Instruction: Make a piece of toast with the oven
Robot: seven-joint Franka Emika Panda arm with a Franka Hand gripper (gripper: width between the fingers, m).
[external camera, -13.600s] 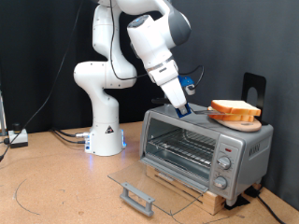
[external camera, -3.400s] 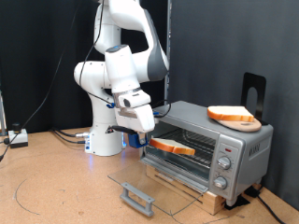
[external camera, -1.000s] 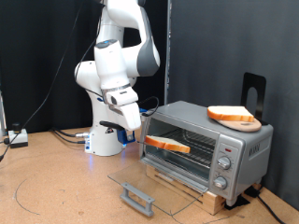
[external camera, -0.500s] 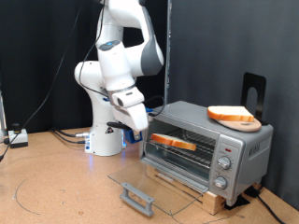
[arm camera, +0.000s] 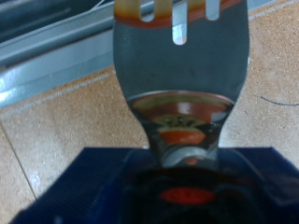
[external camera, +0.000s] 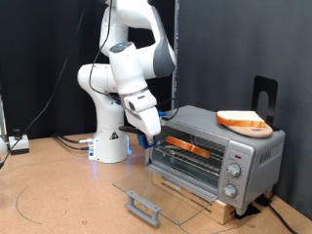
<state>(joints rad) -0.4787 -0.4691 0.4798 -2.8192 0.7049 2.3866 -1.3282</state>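
Toast point(external camera: 187, 147), an orange-brown slice, lies on the spatula at the oven's open front, above the wire rack. Its near end sits at the mouth of the oven, on the exterior view's left side. The oven stands on a wooden board near the tabletop's point(external camera: 58, 200) right edge in the exterior view. Its glass door point(external camera: 158, 195) lies folded down flat in front, grey handle point(external camera: 142, 206) nearest the camera. Two round knobs show on the panel at the oven's right.

On the oven's roof rests a second slice point(external camera: 244, 119) with a pale face and golden crust, untouched and well apart from the arm.

The gripper point(external camera: 149, 128) hangs just beside the oven's left front corner, angled down towards the opening. It carries a spatula point(arm camera: 181, 70): the wrist view shows the slotted metal blade reaching forward from the gripper, with a thin orange strip of toast at the blade's far end. The fingers themselves are hidden by a dark blue fitting around the spatula's neck, so I cannot tell how far apart they are.

The white arm's base stands on the tabletop behind, at the exterior view's left of the oven.
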